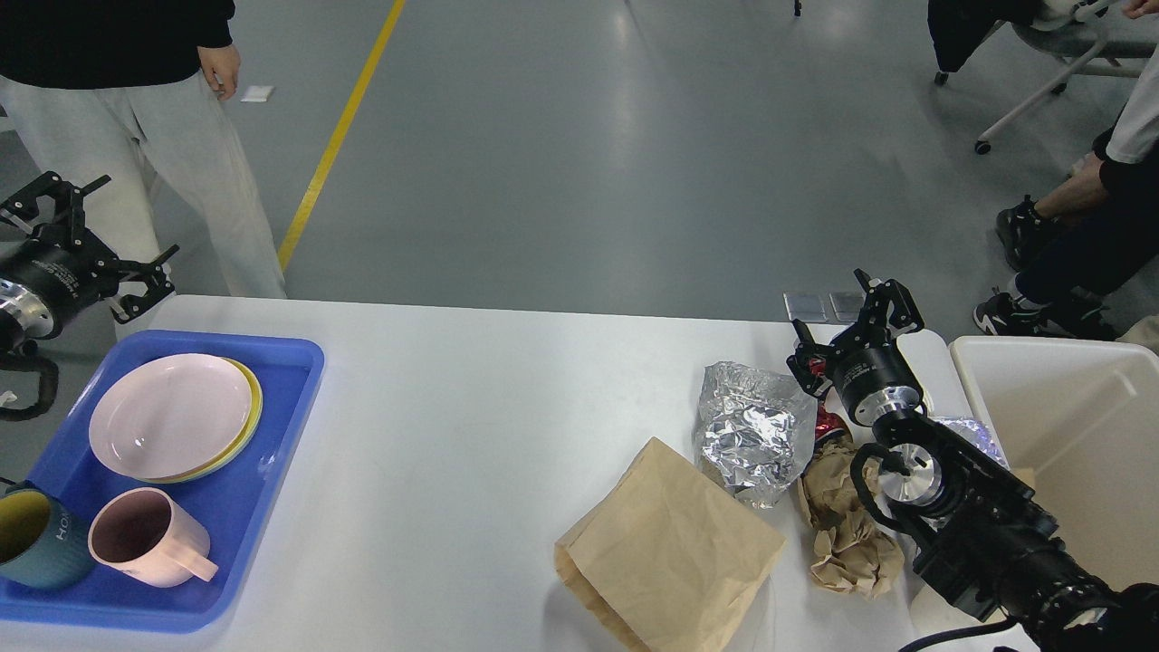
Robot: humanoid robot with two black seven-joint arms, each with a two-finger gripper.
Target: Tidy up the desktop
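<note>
The white desktop carries litter at its right end: a crumpled sheet of foil, a flat brown paper bag, a wad of crumpled brown paper and a red can partly hidden between them. My right gripper is open, raised over the table's far right edge just behind the foil, and holds nothing. My left gripper is open too, held up beyond the table's far left corner, above the blue tray.
The blue tray holds a pink plate stacked on a yellow one, a pink mug and a teal mug. A cream-white bin stands at the right. People stand behind the table at left and right.
</note>
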